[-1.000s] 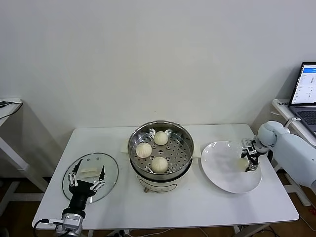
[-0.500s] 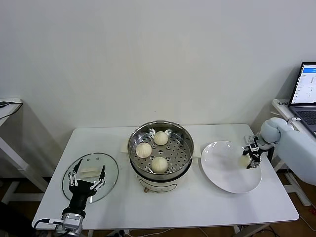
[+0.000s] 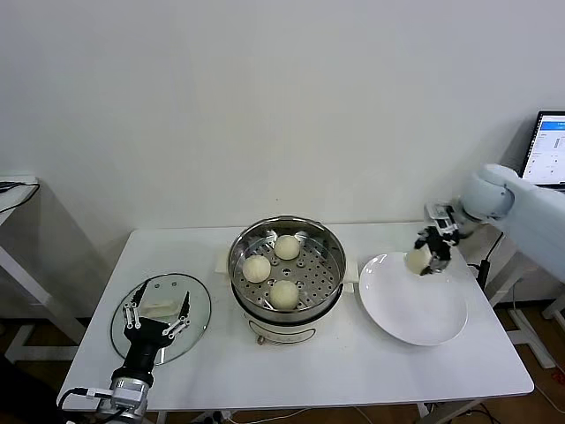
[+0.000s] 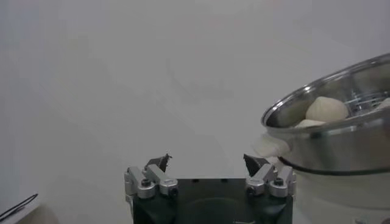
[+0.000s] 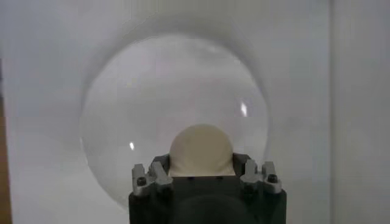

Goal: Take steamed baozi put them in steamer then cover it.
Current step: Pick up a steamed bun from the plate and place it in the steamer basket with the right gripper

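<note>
The steamer (image 3: 328, 237) stands mid-table with three baozi (image 3: 284, 293) on its perforated tray; its rim and two buns also show in the left wrist view (image 4: 332, 131). My right gripper (image 3: 422, 259) is shut on the fourth baozi (image 3: 416, 260) and holds it above the white plate (image 3: 415, 309); in the right wrist view the bun (image 5: 200, 150) sits between the jaws over the plate (image 5: 152, 97). The glass cover (image 3: 201, 309) lies flat at the table's left. My left gripper (image 3: 158, 318) is open well above the cover.
A laptop (image 3: 548, 150) stands on a side table at the far right. Another table edge (image 3: 18, 187) shows at the far left. A wall is close behind the table.
My right gripper has lifted the baozi off the plate's right side and carried it up and left, toward the steamer. The left arm has not moved.
</note>
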Robot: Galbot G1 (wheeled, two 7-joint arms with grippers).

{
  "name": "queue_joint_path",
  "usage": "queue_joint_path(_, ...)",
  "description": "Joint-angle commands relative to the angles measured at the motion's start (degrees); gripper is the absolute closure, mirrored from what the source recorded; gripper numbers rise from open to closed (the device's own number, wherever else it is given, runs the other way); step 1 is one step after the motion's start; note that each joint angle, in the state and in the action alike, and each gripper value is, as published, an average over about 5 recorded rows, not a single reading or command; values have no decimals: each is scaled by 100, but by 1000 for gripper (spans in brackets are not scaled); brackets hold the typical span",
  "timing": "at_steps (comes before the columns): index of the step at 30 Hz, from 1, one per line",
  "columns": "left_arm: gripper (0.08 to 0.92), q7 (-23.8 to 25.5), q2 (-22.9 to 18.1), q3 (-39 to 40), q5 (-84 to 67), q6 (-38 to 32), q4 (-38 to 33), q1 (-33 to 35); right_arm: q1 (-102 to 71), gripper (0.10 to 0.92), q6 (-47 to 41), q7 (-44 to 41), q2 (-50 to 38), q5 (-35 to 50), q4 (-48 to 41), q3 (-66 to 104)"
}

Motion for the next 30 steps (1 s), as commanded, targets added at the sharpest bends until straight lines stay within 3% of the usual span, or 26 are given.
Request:
queue_joint_path(1, 177, 37, 43, -3, -45, -29, -1, -8, 2524, 341, -902, 217, 642, 2035, 1310, -2260)
queue_joint_path(7, 177, 57, 52, -12, -70, -46, 8, -7, 2377, 330, -1088, 329, 1599, 2369, 1106, -2167)
queue_joint_path(18, 177, 87, 72, -161, -168, -31, 67, -32, 1131, 330, -1065, 333, 3101, 1922, -477, -1528)
queue_joint_path(30, 177, 90, 77, -194, -192, -35, 140, -74, 178, 330, -950, 231, 3491, 1218, -1311, -1239)
